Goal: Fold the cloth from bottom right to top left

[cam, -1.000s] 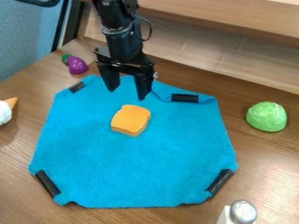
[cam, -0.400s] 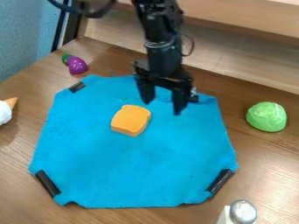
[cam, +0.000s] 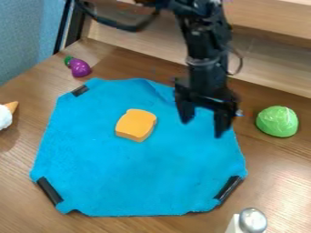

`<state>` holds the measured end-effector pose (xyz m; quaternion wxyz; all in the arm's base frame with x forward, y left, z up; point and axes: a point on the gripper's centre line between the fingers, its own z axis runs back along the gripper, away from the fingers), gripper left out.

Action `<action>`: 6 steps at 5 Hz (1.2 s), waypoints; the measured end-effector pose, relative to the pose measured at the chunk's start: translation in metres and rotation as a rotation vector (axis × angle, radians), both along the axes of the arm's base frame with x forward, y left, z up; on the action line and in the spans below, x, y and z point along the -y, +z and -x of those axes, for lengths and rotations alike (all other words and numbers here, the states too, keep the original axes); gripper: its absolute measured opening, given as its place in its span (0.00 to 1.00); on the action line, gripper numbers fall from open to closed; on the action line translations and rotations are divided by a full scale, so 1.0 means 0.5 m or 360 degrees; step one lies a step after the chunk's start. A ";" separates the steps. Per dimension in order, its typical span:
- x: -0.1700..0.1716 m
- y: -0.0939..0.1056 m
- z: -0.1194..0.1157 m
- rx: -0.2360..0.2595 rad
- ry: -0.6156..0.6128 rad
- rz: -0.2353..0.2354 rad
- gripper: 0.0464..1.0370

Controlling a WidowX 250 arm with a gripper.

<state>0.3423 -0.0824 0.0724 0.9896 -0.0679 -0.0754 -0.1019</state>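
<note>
Hanging over the upper right part of the blue cloth (cam: 121, 173) in the camera view, your gripper (cam: 202, 129) points down with its jaws apart and nothing between them. Your cloth lies spread on the table (cam: 273, 168), an orange bread-shaped piece (cam: 135, 124) on it and black strips (cam: 50, 190) at corners. Around it, you have a purple toy (cam: 79, 68), a green ball-like toy (cam: 277, 121), a silver-topped shaker (cam: 252, 220) and a white-topped cone (cam: 5, 117).
</note>
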 end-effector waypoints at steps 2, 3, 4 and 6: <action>0.095 -0.032 0.057 -0.0037 -0.0258 0.0012 0.96; 0.121 -0.042 0.077 -0.0043 -0.0334 -0.0015 0.96; 0.135 -0.053 0.096 -0.0056 -0.0371 -0.0051 0.96; 0.122 -0.085 0.101 -0.0109 -0.0334 -0.0128 0.96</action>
